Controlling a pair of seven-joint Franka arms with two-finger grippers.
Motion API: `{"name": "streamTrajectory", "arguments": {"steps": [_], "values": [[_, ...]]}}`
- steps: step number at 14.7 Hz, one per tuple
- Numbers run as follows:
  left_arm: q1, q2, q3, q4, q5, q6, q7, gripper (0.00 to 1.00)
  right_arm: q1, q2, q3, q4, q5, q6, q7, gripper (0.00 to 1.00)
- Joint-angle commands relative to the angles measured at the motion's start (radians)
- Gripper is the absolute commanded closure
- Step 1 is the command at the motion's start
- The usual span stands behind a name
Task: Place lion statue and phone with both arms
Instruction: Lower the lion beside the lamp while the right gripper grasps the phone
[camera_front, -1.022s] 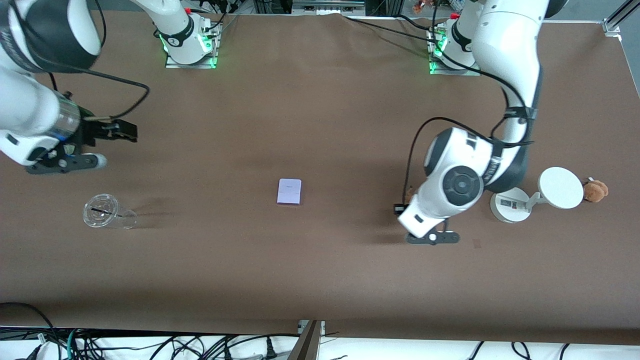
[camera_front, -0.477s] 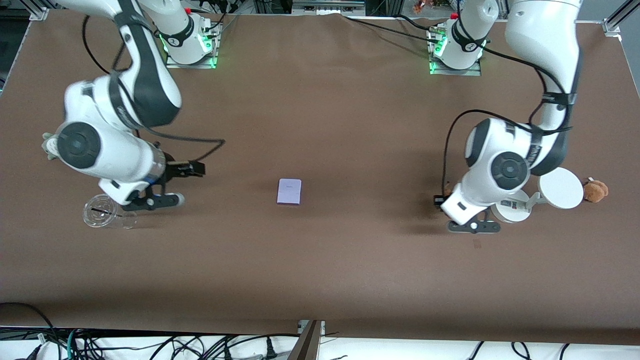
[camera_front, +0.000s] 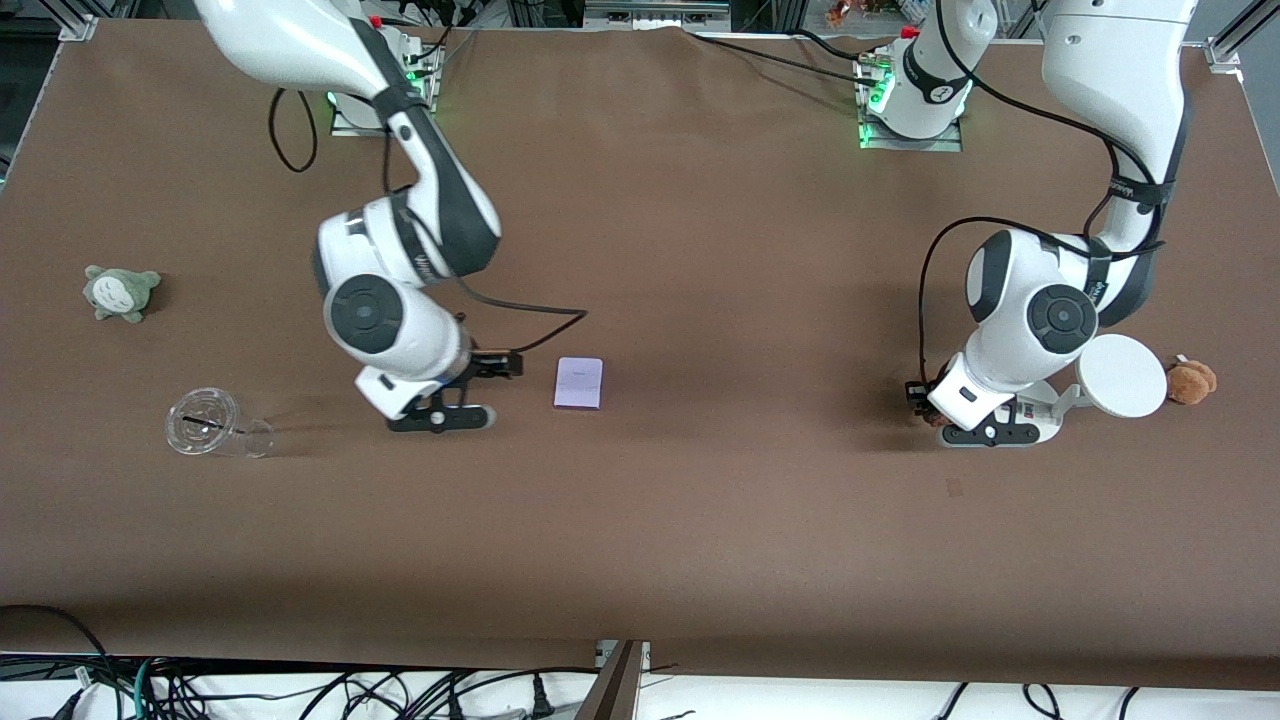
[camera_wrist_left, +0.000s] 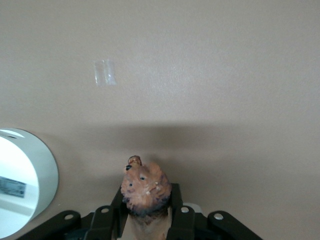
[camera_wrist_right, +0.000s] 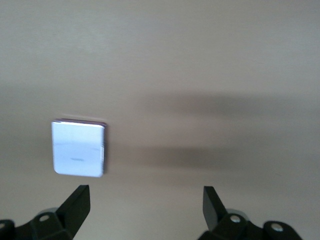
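The lion statue, a small brown figurine with a dark-fringed head, sticks out from between the fingers of my left gripper, which is shut on it. In the front view only a brown bit of the statue shows under that gripper, low over the table next to the white stand's base. The phone, a pale lavender slab, lies flat mid-table. My right gripper hangs just beside it toward the right arm's end. In the right wrist view this gripper is open and empty, with the phone off to one side of the gap.
A white stand with a round disc stands at the left arm's end, an orange-brown plush beside it. A clear cup stands upright and a grey-green plush sits at the right arm's end.
The right arm has swung in from its end of the table to beside the phone. The left arm has carried the lion statue toward the white stand, still shut on it.
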Motion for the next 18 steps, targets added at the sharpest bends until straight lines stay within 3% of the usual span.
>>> {"name": "streamTrajectory", "arguments": {"steps": [1, 8, 15, 16, 17, 18], "values": [[0.014, -0.004, -0.016, -0.033, 0.012, 0.053, 0.010, 1.00, 0.037, 0.060, -0.009, 0.020, 0.012, 0.063, 0.053, 0.00], [0.026, 0.036, -0.016, -0.028, 0.020, 0.095, 0.010, 1.00, 0.163, 0.172, -0.009, 0.020, -0.002, 0.275, 0.257, 0.00], [0.033, 0.051, -0.016, -0.024, 0.020, 0.095, 0.010, 1.00, 0.180, 0.210, -0.009, 0.017, -0.002, 0.295, 0.268, 0.00], [0.033, 0.051, -0.016, -0.024, 0.018, 0.095, 0.008, 0.88, 0.180, 0.212, -0.009, 0.017, -0.002, 0.298, 0.268, 0.00], [0.033, 0.053, -0.016, -0.024, 0.017, 0.093, 0.010, 0.35, 0.180, 0.215, -0.009, 0.019, 0.000, 0.301, 0.268, 0.00], [0.032, 0.053, -0.017, -0.024, 0.009, 0.093, 0.008, 0.00, 0.180, 0.215, -0.009, 0.019, 0.000, 0.301, 0.268, 0.00]]}}
